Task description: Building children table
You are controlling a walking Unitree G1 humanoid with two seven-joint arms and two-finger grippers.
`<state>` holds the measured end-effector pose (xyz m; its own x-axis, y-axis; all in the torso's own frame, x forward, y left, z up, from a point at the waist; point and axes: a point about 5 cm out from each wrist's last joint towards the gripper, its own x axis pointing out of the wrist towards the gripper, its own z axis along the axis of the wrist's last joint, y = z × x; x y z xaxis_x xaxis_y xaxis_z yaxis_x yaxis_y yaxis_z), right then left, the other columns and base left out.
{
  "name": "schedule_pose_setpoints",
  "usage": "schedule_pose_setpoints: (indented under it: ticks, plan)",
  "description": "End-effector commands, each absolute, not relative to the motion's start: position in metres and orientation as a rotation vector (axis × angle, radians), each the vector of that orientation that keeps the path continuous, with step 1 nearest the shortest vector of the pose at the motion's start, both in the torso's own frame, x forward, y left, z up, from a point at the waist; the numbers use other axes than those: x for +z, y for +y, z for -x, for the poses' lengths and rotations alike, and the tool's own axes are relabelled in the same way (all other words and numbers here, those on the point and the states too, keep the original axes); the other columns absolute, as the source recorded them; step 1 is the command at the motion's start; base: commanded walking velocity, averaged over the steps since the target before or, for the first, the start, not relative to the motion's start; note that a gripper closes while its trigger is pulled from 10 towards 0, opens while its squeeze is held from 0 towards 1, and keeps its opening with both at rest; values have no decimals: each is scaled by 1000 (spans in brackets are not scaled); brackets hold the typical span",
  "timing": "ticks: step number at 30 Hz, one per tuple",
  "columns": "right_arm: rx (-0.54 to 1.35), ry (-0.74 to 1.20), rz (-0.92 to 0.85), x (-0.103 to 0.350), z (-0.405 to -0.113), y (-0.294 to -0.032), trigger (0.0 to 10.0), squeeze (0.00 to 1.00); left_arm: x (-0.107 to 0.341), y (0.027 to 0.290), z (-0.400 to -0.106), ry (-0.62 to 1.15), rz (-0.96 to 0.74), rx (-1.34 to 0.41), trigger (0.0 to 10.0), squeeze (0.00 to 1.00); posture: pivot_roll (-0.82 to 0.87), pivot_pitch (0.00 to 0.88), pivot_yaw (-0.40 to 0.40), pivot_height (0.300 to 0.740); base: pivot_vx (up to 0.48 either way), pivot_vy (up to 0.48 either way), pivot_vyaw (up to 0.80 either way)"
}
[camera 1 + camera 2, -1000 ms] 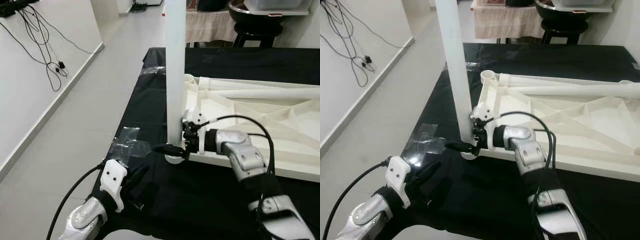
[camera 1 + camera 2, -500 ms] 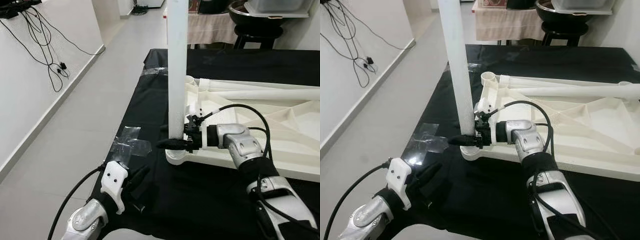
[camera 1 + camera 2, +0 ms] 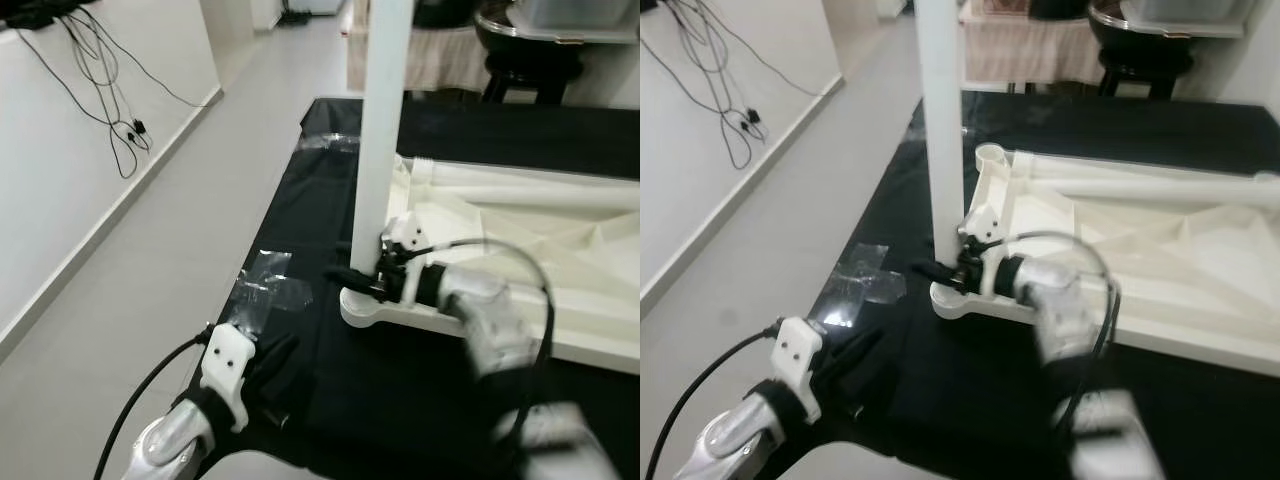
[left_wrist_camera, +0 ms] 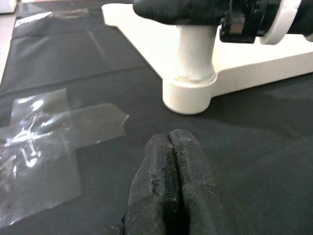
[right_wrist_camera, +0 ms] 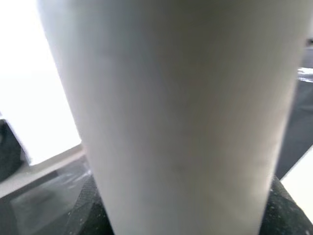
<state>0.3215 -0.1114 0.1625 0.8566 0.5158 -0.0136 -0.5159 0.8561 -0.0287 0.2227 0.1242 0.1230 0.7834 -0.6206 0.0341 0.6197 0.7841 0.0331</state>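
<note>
Right hand [image 3: 352,278] blurred, clasping upright table leg [image 3: 385,120]; left hand [image 4: 172,188] clenched, idle.

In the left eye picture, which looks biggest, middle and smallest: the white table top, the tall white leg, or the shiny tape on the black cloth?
1. White table top, lying upside down, takes up the most room.
2. Tall white leg, held near its base by the right pincer.
3. Shiny tape, clearly the smallest.
</note>
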Motion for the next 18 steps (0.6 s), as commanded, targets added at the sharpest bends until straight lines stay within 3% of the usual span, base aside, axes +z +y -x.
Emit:
schedule_pose_setpoints:
  ticks: [1,5,10,11,12,15,16,17,18]
  plan:
    - [414,172,2,133,-312,-120,0,0,122,129,-221,-33,-31,-666,10000,0,-15,150,42,740,0,0,0]
    - [422,173,-10,131,-305,-110,0,0,122,130,-222,-31,-33,-667,10000,0,-21,137,49,740,0,0,0]
    - [487,138,40,139,-321,-99,0,0,121,129,-224,-28,-35,-672,10000,0,-15,132,36,740,0,0,0]
    - [490,134,43,143,-325,-99,5961,0,121,129,-225,-31,-34,-662,10000,0,-15,132,35,740,0,0,0]
    - [506,130,35,146,-327,-97,10000,0,122,129,-225,-35,-33,-654,10000,0,-15,132,35,740,0,0,0]
    - [547,126,30,150,-331,-94,10000,0,122,129,-225,-36,-33,-651,10000,0,-15,131,36,740,0,0,0]
    - [669,92,15,162,-335,-86,10000,0,122,129,-225,-36,-34,-653,10000,0,-14,127,38,740,0,0,0]
    - [754,68,7,170,-337,-82,10000,561,122,129,-226,-35,-34,-656,10000,0,-14,127,38,740,0,0,0]
    - [754,68,7,170,-337,-82,10000,561,122,129,-226,-35,-34,-656,10000,0,-14,127,38,740,0,0,0]
